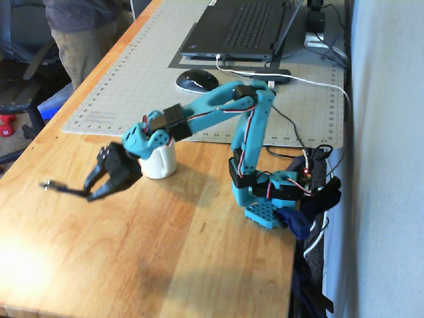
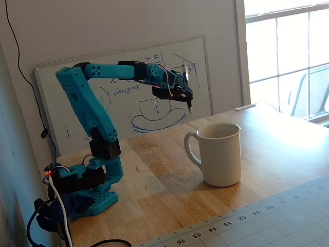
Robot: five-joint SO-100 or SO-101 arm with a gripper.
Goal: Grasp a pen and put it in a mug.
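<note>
Nearest the lens in a fixed view, the cutting mat (image 2: 267, 221) with its ruler marks is filling the bottom corner, and just behind it the mug (image 2: 220, 154) is standing upright on the desk (image 2: 277, 144), handle turned toward the arm's base. I am seeing a pale, empty interior at its rim, so nothing is sitting in it yet.

I am holding the arm (image 2: 92, 110) stretched out above the desk, with the gripper (image 1: 93, 187) raised well clear of the wood. Its jaws are clenching the pen (image 1: 66, 189), which is sticking out roughly level from the fingertips in a fixed view, silvery end pointing away from the mug. In the other fixed view the pen (image 2: 187, 92) is showing only as a thin sliver beside the gripper (image 2: 189, 105), above and behind the mug.

So I am judging the grasp and lift as done. What is remaining is the carry over the mug's mouth, tilting the pen so one end points down, and the release. The mug is sitting just beside the forearm in a fixed view, so I am expecting to pull the wrist back and swing it round without knocking the rim
</note>
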